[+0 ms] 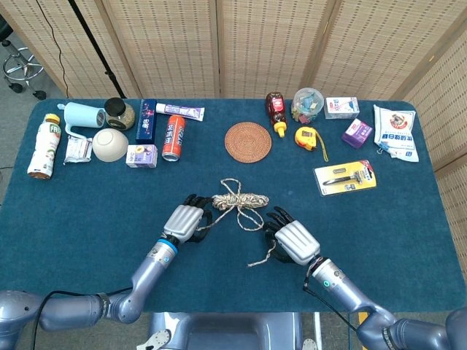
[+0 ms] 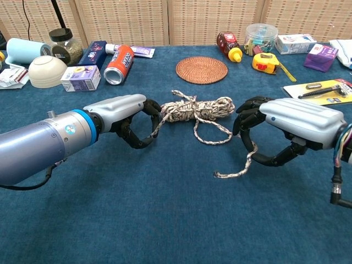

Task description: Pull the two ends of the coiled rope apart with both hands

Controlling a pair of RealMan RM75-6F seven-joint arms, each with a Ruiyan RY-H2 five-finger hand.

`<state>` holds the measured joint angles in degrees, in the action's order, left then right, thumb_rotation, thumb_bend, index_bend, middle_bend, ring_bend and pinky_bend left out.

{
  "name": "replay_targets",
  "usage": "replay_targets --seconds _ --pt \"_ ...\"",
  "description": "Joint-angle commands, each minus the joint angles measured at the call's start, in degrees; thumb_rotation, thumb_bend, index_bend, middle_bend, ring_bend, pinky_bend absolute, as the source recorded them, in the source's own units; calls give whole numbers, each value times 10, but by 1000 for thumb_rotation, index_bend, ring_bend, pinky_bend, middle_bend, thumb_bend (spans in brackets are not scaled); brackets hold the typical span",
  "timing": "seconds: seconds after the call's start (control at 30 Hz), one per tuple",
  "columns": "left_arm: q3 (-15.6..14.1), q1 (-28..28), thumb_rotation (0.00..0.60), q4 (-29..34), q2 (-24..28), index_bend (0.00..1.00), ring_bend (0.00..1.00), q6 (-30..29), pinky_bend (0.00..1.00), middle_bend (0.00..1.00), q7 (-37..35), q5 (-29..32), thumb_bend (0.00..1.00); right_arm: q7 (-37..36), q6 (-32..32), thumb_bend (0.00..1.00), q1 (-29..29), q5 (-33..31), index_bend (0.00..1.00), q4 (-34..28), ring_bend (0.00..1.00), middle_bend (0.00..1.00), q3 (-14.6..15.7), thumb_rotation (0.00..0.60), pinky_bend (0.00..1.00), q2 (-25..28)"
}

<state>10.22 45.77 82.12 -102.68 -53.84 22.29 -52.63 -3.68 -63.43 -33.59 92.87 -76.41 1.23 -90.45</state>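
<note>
Blue cloth table point(image 1: 87, 219) before woven folding screens point(image 1: 168, 44). Right of centre at the back, clear tub point(image 1: 307, 103) of coloured clips; far left, white bowl point(image 1: 109, 144), contents unseen. Labels too small to read. Coiled rope point(image 2: 198, 109) mid-table; left hand point(image 2: 124, 113) grasping one end, right hand point(image 2: 286, 129) grasping the other.

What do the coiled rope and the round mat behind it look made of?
Coiled rope: probably braided cotton or synthetic cord, matte, with mottled cream and brown strands visible.
Round mat: seemingly woven rattan or similar plant fibre, reddish brown, with concentric coiled rings.
</note>
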Motion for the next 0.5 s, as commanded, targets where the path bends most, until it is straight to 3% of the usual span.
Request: replay_targets --seconds 0.03,0.5 --pt "-1 0 600 -1 0 539 102 0 0 153 0 0 414 0 0 446 0 0 628 0 129 315 0 600 0 0" --pt "1 0 600 3 8 525 102 6 0 160 0 3 427 -3 2 447 -1 -1 628 3 129 315 -1 600 0 -2"
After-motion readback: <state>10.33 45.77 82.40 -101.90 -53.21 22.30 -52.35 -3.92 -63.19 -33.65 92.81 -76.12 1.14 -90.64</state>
